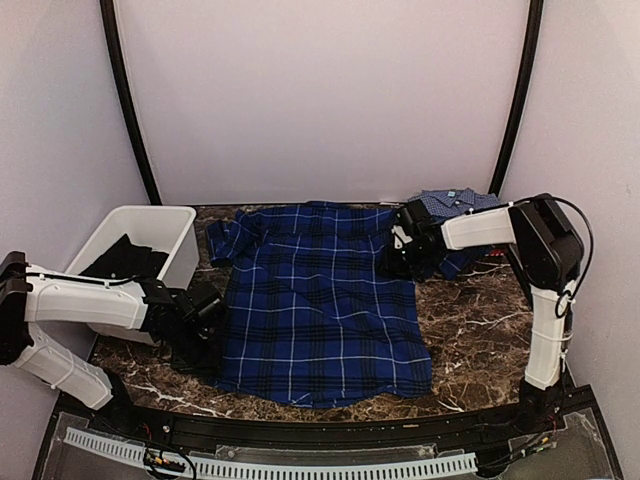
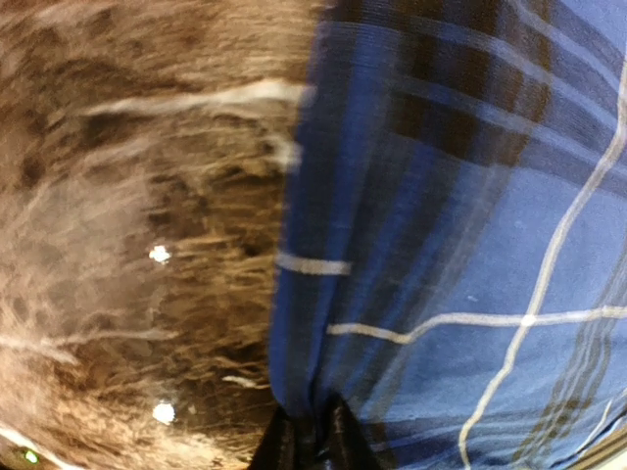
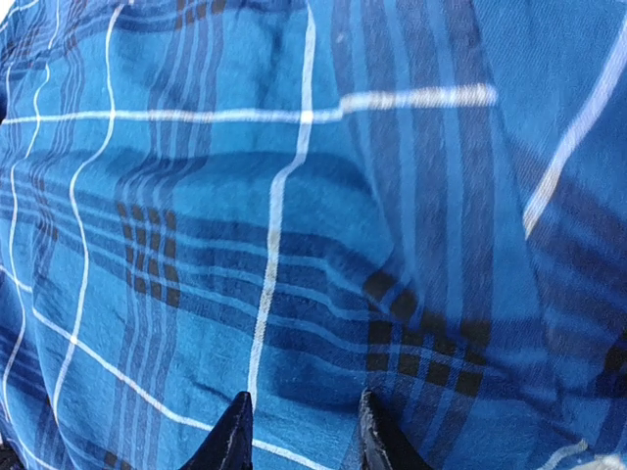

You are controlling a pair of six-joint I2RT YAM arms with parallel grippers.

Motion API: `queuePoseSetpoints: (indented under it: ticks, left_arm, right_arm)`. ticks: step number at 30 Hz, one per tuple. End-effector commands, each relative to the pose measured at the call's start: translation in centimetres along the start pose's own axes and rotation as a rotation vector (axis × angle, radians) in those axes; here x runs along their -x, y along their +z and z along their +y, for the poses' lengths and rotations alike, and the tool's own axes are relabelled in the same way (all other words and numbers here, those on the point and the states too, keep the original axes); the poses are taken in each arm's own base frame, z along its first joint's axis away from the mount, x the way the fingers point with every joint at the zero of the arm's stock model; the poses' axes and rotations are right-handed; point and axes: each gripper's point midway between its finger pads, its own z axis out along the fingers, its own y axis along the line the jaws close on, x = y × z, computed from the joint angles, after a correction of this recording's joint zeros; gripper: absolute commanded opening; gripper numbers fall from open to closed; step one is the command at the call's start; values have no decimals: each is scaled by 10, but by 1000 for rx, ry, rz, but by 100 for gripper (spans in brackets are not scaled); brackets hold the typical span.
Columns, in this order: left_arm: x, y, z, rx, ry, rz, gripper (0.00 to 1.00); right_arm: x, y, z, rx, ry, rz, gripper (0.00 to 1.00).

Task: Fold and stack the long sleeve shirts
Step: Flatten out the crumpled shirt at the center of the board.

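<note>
Counter (image 1: 480, 330): dark marble with white veins, pale walls on three sides.
Plaid shirt (image 1: 320, 310): deep blue with black and white lines, spread flat across the middle of the counter, collar end toward the back wall, hem toward the arm bases. One short-looking sleeve lies out at the back left corner.
Check shirt (image 1: 455, 205): lighter blue, fine pattern, in a compact folded pile at the back right, just beside the plaid shirt's right shoulder.
Bin (image 1: 125, 220): white, at the left of the counter, with dark cloth (image 1: 125, 262) inside.
Left claw (image 1: 205, 308): low at the plaid shirt's left edge, near the hem. In the wrist view the claw (image 2: 312, 446) has its tips drawn close together, with the shirt's edge bunched between them; bare marble lies to the left of that edge.
Right claw (image 1: 408, 245): at the shirt's upper right edge, near the check shirt. In the wrist view the claw (image 3: 304, 431) has its tips apart, set down on plaid cloth that fills the frame. No cloth is pinched.
</note>
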Motion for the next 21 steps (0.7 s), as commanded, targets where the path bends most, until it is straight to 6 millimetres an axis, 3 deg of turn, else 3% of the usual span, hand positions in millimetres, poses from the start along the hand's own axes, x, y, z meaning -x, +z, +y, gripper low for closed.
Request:
queuePoseSetpoints:
  ticks: [1, 7, 12, 18, 21]
  left_arm:
    - [-22, 9, 14, 27, 8, 86, 1]
    - [-46, 2, 40, 81, 14, 165, 0]
    - [-58, -2, 58, 151, 27, 219, 0]
    - [-64, -3, 52, 132, 45, 267, 3]
    - [-58, -12, 44, 118, 61, 250, 17]
  right_arm:
    - [1, 12, -21, -71, -18, 20, 34]
    - [7, 13, -39, -137, -27, 28, 35]
    - [-1, 11, -43, -143, -31, 50, 35]
    - [-17, -4, -34, -118, -64, 61, 41]
    - [-14, -27, -16, -114, -100, 27, 45]
